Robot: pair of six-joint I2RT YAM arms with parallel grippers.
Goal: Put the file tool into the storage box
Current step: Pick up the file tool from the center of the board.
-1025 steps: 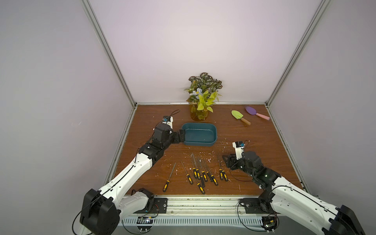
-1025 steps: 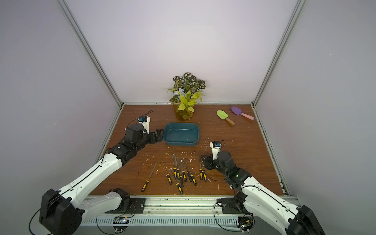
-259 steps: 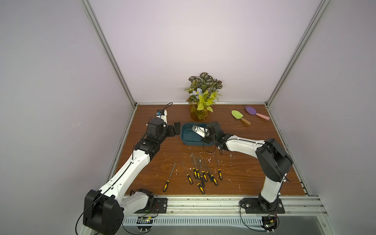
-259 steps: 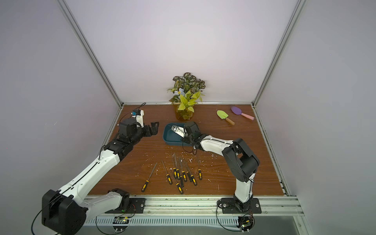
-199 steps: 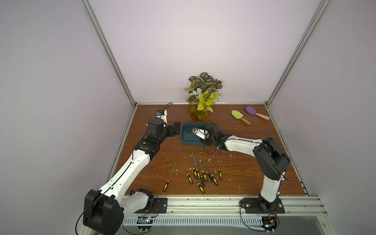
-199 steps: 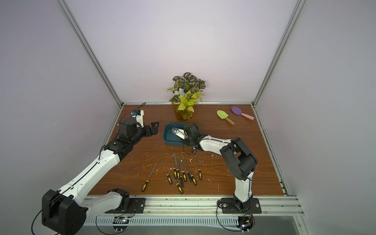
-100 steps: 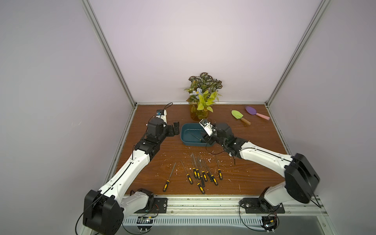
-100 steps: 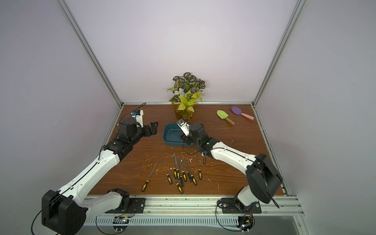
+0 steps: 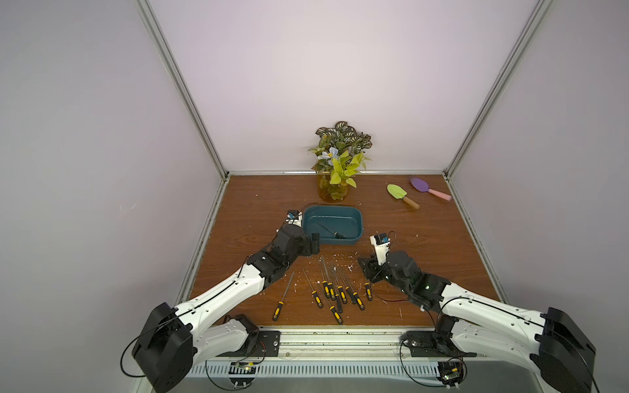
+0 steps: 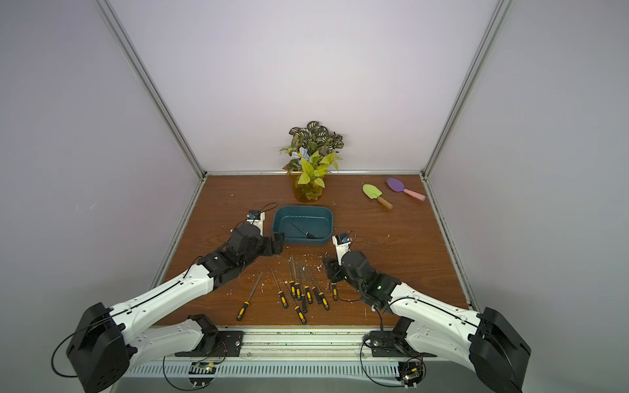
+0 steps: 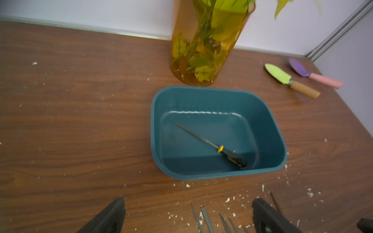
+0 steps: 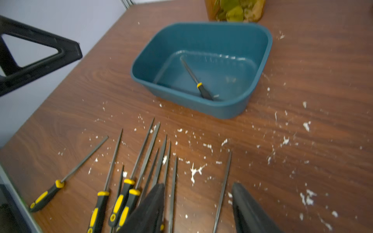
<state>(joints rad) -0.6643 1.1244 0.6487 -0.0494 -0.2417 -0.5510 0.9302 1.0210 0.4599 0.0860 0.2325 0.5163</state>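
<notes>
One file (image 11: 211, 143) sits in the storage box (image 11: 201, 96). Right gripper (image 12: 197, 186) hovers, jaws apart and empty. The next file (image 12: 224, 181) lies between them, so lower and pinch.

a file (image 12: 196, 81) lies inside the teal storage box (image 12: 201, 108).

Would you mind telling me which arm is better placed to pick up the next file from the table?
Probably right: the right tool hangs open above the rightmost file, which shows between its jaws. The left tool points at the storage box, with only file tips below it.
</notes>
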